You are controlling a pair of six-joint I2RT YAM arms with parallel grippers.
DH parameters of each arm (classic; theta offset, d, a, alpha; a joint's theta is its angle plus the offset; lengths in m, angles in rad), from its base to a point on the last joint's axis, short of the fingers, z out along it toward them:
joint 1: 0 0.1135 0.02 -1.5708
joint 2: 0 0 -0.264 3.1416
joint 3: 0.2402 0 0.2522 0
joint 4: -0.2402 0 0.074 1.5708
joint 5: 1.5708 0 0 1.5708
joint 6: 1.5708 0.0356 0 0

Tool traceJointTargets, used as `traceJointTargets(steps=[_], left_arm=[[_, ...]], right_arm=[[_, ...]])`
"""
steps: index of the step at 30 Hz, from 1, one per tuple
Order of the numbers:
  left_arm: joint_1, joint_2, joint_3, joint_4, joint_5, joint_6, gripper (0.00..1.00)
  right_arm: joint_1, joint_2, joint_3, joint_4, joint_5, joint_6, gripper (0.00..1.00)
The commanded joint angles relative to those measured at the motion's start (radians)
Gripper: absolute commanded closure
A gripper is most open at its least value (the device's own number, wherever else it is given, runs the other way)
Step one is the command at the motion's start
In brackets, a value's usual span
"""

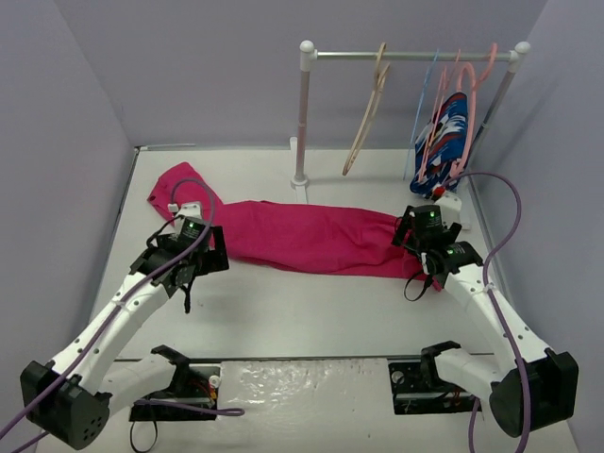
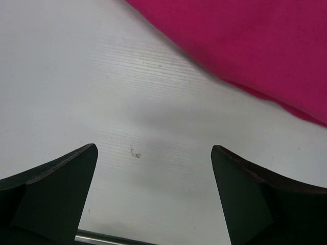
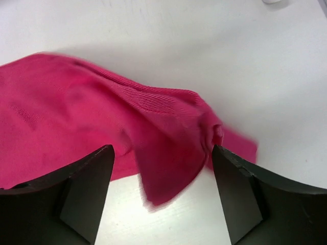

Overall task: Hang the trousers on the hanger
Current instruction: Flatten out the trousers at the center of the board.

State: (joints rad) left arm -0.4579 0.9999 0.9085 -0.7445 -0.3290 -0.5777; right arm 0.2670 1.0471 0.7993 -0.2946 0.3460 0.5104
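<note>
The magenta-pink trousers (image 1: pixel 302 236) lie stretched across the table from far left to right. My left gripper (image 1: pixel 206 257) hovers at their left end, just off the near edge. In the left wrist view it (image 2: pixel 154 149) is open over bare table, with the cloth (image 2: pixel 255 46) at upper right. My right gripper (image 1: pixel 417 238) is at the right end of the trousers. In the right wrist view its jaws (image 3: pixel 162 150) stand apart, and a blurred flap of the trousers (image 3: pixel 168 153) hangs loose between them, brushing the right finger (image 3: pixel 240 194). The beige hanger (image 1: pixel 368 113) hangs on the rail.
A white clothes rack (image 1: pixel 406 55) stands at the back right, with its post base (image 1: pixel 300 179) just behind the trousers. Salmon-pink hangers (image 1: pixel 467 85), a thin blue wire hanger (image 1: pixel 420 123) and a blue patterned garment (image 1: pixel 448 132) hang on it. Grey walls enclose the table.
</note>
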Motion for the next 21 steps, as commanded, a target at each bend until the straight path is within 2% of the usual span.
traceJointTargets(steps=[1,3,7,13,18,21], left_arm=[[0.139,0.089,0.086,0.132,0.093,-0.005,0.08],[0.204,0.173,0.124,0.195,0.123,-0.026,0.08],[0.340,0.353,0.217,0.285,0.167,-0.076,0.08],[0.484,0.630,0.398,0.360,0.253,-0.153,0.15],[0.499,0.834,0.560,0.316,0.278,-0.163,0.20],[0.499,0.883,0.614,0.284,0.276,-0.162,0.23]], right_arm=[[0.009,-0.092,-0.006,0.010,-0.076,-0.054,0.16],[0.014,-0.121,-0.002,0.032,-0.149,-0.083,0.13],[0.036,-0.151,-0.009,0.055,-0.216,-0.124,0.12],[0.113,-0.177,-0.053,0.092,-0.243,-0.122,0.11],[0.175,-0.173,-0.073,0.112,-0.249,-0.119,0.09],[0.190,-0.172,-0.083,0.122,-0.251,-0.114,0.09]])
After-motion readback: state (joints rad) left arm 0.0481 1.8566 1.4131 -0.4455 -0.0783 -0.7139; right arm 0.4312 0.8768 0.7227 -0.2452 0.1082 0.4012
